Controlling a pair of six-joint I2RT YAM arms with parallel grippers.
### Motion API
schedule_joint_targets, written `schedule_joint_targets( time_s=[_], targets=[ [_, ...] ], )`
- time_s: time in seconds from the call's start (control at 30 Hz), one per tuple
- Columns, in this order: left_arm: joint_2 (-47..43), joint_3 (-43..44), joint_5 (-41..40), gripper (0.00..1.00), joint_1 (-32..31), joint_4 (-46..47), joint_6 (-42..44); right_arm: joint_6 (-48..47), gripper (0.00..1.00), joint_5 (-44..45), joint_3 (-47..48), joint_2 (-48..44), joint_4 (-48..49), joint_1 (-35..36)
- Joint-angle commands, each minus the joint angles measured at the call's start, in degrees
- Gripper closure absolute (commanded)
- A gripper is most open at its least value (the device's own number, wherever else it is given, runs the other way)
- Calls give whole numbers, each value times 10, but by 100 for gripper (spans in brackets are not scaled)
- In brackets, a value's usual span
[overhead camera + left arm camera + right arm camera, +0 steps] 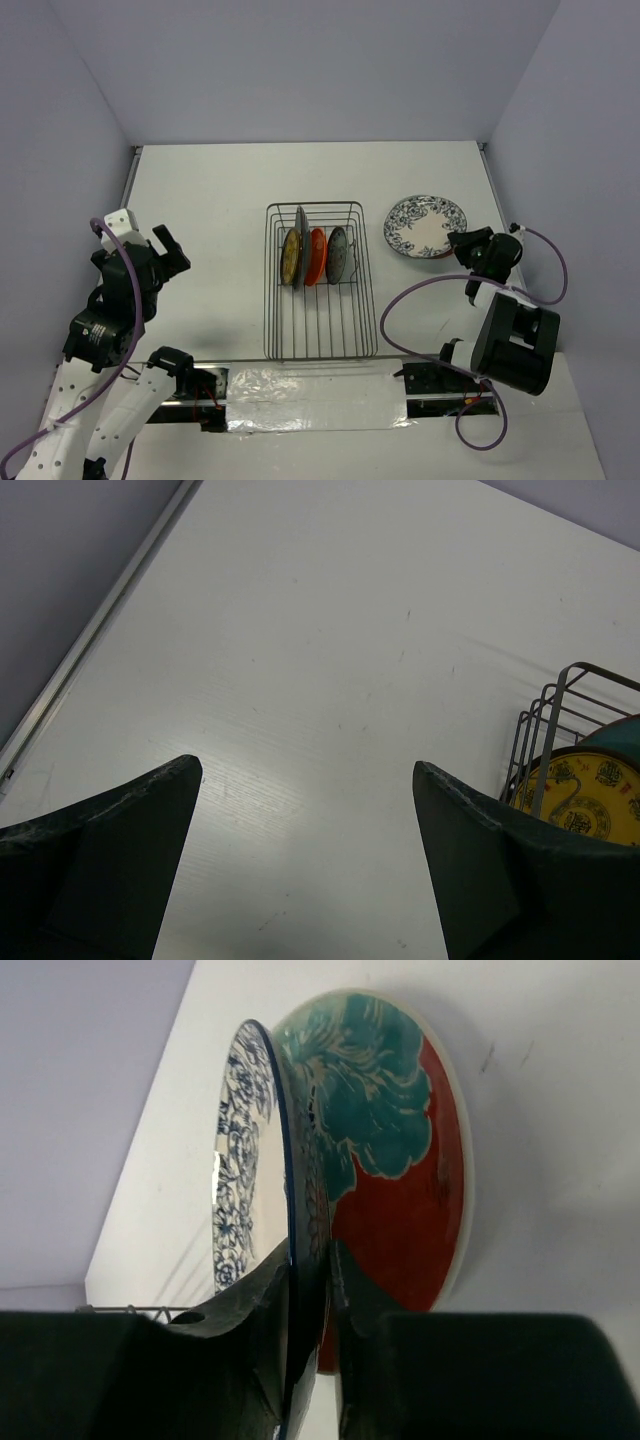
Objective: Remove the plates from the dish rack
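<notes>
The wire dish rack [320, 340] stands mid-table. On edge in it are a yellow plate [290, 257], a dark teal plate [300, 240], an orange-red plate [316, 256] and a grey plate [338, 254]. My right gripper [462, 245] is shut on the rim of the pale blue patterned plate [425, 225], right of the rack. In the right wrist view this gripper [310, 1260] pinches the blue plate [235, 1160] just above a red plate with a teal flower [400, 1180] lying on the table. My left gripper [172, 252] is open and empty, left of the rack.
The left wrist view shows the open gripper [308, 770] over bare table, with the rack's corner [550, 720] and the yellow plate [590, 800] at the right. Grey walls close in the table. A taped strip [310, 395] runs along the near edge.
</notes>
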Motion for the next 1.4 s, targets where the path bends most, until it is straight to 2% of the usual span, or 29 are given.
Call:
schedule_joint_targets(
  time_s=[0.0, 0.1, 0.13, 0.2, 0.27, 0.3, 0.33, 0.4, 0.43, 0.6, 0.83, 0.97, 1.0, 1.03, 1.13, 1.27, 1.3, 1.37],
  targets=[
    [2, -4, 1, 0, -4, 24, 8, 16, 73, -27, 16, -2, 122, -8],
    [2, -4, 1, 0, -4, 24, 8, 10, 59, -24, 19, 6, 113, -8],
    [3, -4, 1, 0, -4, 25, 8, 10, 52, -23, 18, 9, 111, -8],
    [4, -4, 2, 0, -4, 24, 7, 11, 46, -17, 21, 12, 99, -8],
    [4, -4, 2, 0, -4, 25, 8, 5, 39, 5, 37, 0, 31, -8],
    [4, -4, 3, 1, -4, 24, 8, 2, 34, 42, 47, -12, -6, -7],
    [6, -4, 3, 0, -4, 25, 9, -9, 32, 60, 64, -16, -74, -5],
    [7, -4, 3, 0, -4, 25, 9, -31, 30, 83, 85, -17, -127, 2],
    [9, -4, 4, 0, -4, 25, 9, -52, 26, 107, 113, -15, -188, 7],
    [14, -4, 3, 0, -4, 24, 9, -105, 24, 165, 204, 54, -351, 63],
    [17, -4, 0, 0, -4, 23, 8, -122, 23, 223, 290, 119, -432, 118],
    [18, -3, 0, 0, -4, 22, 7, -130, 19, 313, 359, 159, -526, 165],
    [18, -3, 0, 0, -4, 22, 7, -126, 16, 374, 379, 159, -561, 175],
    [18, -3, 0, 0, -4, 22, 7, -126, 16, 396, 385, 156, -573, 184],
    [19, -4, 0, 0, -4, 23, 8, -126, 15, 442, 395, 131, -597, 220],
    [20, -3, -1, 0, -4, 22, 8, -133, 14, 483, 398, 52, -623, 261],
    [19, -4, 0, 0, -4, 22, 7, -142, 0, 477, 396, 39, -626, 262],
    [19, -3, 0, 1, -4, 22, 7, -162, 0, 442, 395, 15, -623, 263]
  ],
)
